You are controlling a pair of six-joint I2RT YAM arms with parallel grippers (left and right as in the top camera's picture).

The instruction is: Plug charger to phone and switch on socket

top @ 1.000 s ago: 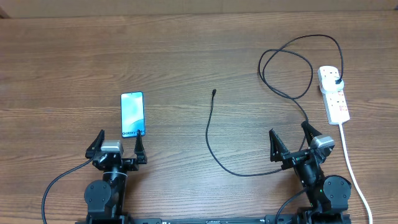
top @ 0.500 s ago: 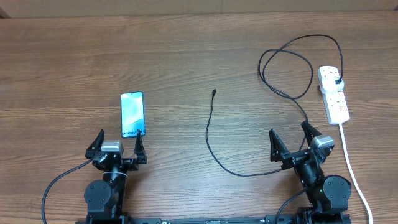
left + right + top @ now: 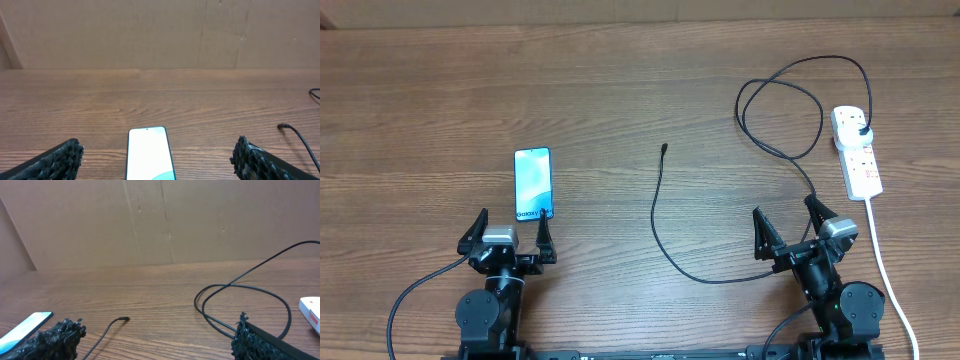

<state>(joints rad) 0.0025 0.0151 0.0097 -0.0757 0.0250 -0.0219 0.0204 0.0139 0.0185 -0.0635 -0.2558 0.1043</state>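
Observation:
The phone [image 3: 532, 184] lies flat at the left with its light-blue screen up; it also shows in the left wrist view [image 3: 148, 152] and in the right wrist view [image 3: 25, 326]. The black charger cable [image 3: 656, 215] curves across the middle, its connector tip [image 3: 664, 148] free on the wood, its black plug [image 3: 861, 131] sitting in the white socket strip [image 3: 856, 152]. The tip also shows in the right wrist view [image 3: 123, 319]. My left gripper [image 3: 508, 232] is open just near of the phone. My right gripper [image 3: 788, 225] is open and empty over the cable.
The socket's white cord [image 3: 886, 265] runs down the right side past my right arm. The cable makes loose loops [image 3: 790, 110] at the back right. A brown cardboard wall [image 3: 160, 220] stands behind the table.

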